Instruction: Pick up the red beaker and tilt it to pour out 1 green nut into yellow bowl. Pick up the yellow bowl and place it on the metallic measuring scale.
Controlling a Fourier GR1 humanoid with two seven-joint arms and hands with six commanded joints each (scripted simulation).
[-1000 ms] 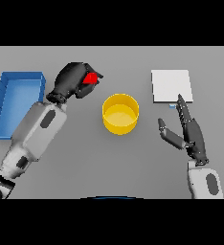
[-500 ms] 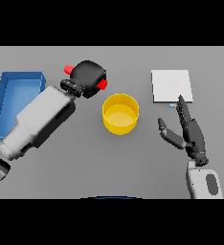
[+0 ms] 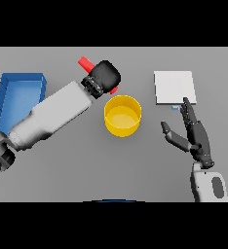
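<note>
— What is your left hand [image 3: 105,75] doing?
— It grips the red beaker [image 3: 86,63], tilted, just above and left of the yellow bowl [image 3: 122,115].
— And your right hand [image 3: 193,135]?
— Fingers straight, idle, right of the bowl, below the scale [image 3: 174,87]. A blue tray [image 3: 18,95] sits far left.

A single head view looks steeply down from above onto the grey table [image 3: 86,165] at moderate range.

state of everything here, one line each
beaker: red, gripped in the left hand, lifted and tilted beside the bowl
left hand: shut on the beaker
bowl: yellow, upright on the table, no nut visible inside
scale: bare, nothing on it
right hand: open, idle
tray: blue, empty
</note>
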